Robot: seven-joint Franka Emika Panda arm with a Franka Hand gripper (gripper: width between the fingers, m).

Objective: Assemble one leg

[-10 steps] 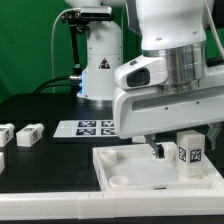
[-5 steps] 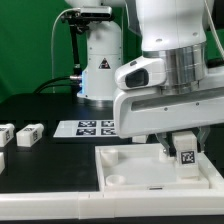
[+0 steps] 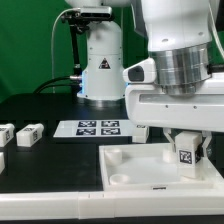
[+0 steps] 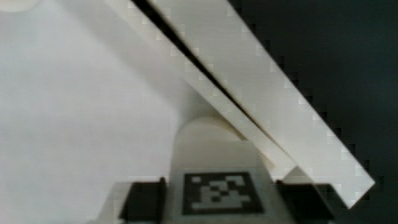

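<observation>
Tool (image 3: 186, 150) is closed on the leg (image 3: 186, 153), pinching the little white block from both sides and turning it as it stands upright, with its black-and-white tag facing out to the exterior view. From the wrist view we look straight down at another tag on the leg (image 4: 217, 190), sitting snug in the tool (image 4: 217, 196).

Under it lies the big white tray (image 3: 135, 158), flat on the black worktop (image 3: 50, 165). The leg stands on the tray's side toward the exterior view's right, close to the raised rim (image 4: 231, 70). One round socket (image 3: 120, 181) shows plainly at the tray's near corner, well apart from the leg.

Further back, the marker board (image 3: 98, 127) lies flat just behind the tray. Off to the exterior view's left, two more tagged white blocks (image 3: 30, 133) sit side by side on the worktop. Behind everything stands the arm's white base (image 3: 100, 60).
</observation>
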